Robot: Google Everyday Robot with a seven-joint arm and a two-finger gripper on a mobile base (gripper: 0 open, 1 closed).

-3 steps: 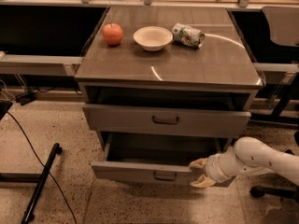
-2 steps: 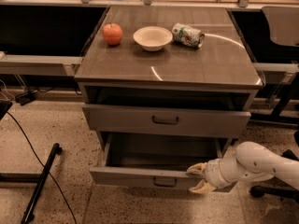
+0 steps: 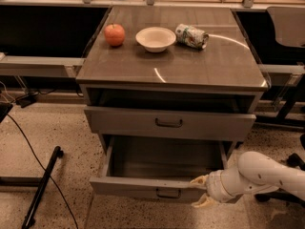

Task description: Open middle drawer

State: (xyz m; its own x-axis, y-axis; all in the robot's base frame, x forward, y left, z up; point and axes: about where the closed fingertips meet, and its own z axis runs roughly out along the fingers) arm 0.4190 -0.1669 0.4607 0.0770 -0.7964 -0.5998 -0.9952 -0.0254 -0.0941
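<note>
Looks pretty much done: got the middle drawer (image 3: 143, 187) pulled well out, with tool (image 3: 199, 193) spread apart at its front's right end.

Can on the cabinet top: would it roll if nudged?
Likely: the can lies on its side on the smooth top. It looks dented, so perhaps light. The claw is by the middle drawer front.

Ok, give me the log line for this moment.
middle drawer: pulled well out, inside showing | gripper: at drawer front's right end | cabinet top: apple, bowl, can
</note>
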